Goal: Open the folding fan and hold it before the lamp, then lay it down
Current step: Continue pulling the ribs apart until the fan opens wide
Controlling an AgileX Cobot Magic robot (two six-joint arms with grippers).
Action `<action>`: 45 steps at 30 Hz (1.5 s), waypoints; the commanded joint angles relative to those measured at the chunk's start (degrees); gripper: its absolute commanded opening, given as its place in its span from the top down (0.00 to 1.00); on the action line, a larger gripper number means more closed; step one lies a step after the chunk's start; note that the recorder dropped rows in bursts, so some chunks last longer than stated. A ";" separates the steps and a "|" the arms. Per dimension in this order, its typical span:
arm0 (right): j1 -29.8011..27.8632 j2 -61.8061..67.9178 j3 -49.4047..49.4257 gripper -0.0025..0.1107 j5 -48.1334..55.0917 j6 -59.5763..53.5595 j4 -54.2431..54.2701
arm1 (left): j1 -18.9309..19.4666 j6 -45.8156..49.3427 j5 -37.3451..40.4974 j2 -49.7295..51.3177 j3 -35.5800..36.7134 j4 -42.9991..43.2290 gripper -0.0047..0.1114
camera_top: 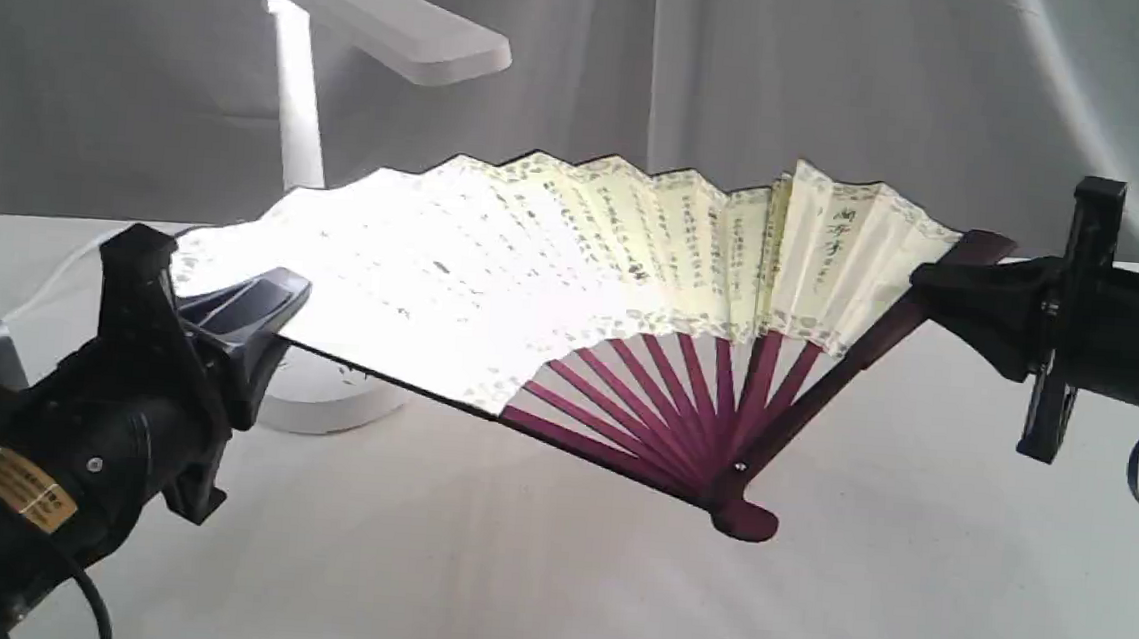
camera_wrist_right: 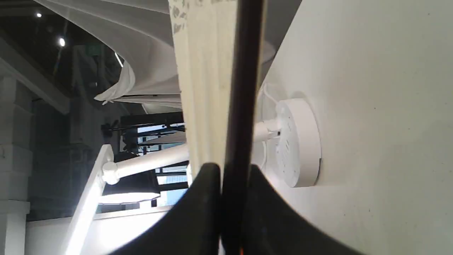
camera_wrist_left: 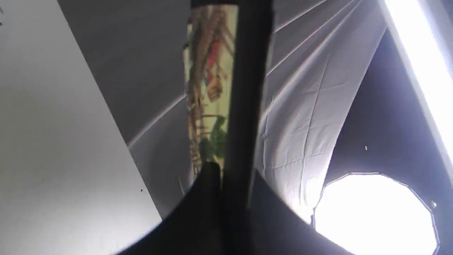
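The folding fan [camera_top: 574,260] is spread wide open and held above the table, its cream calligraphy face lit brightly on the left half. Its maroon ribs meet at the pivot [camera_top: 738,512] low near the table. My left gripper [camera_top: 265,303] is shut on the fan's left guard [camera_wrist_left: 244,106]. My right gripper [camera_top: 943,285] is shut on the right guard [camera_wrist_right: 242,88]. The white lamp [camera_top: 370,15] stands behind the fan at the back left, switched on; its round base [camera_wrist_right: 297,141] and stem [camera_wrist_right: 148,161] show in the right wrist view.
A white cloth covers the table [camera_top: 551,579], and a grey curtain [camera_top: 748,61] hangs behind. The lamp's cord [camera_top: 50,288] runs off at the left. A bright studio light [camera_wrist_left: 375,212] shows in the left wrist view.
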 commanded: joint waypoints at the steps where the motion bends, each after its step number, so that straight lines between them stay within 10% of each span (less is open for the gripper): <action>1: -1.07 -0.35 -0.02 0.98 -0.66 -1.83 -1.38 | 0.02 0.19 -1.45 -2.14 0.34 -3.30 0.96; 45: -2.07 -0.35 -0.02 0.98 -0.66 2.14 -5.67 | 0.02 7.64 -1.45 -16.74 9.25 -3.53 0.96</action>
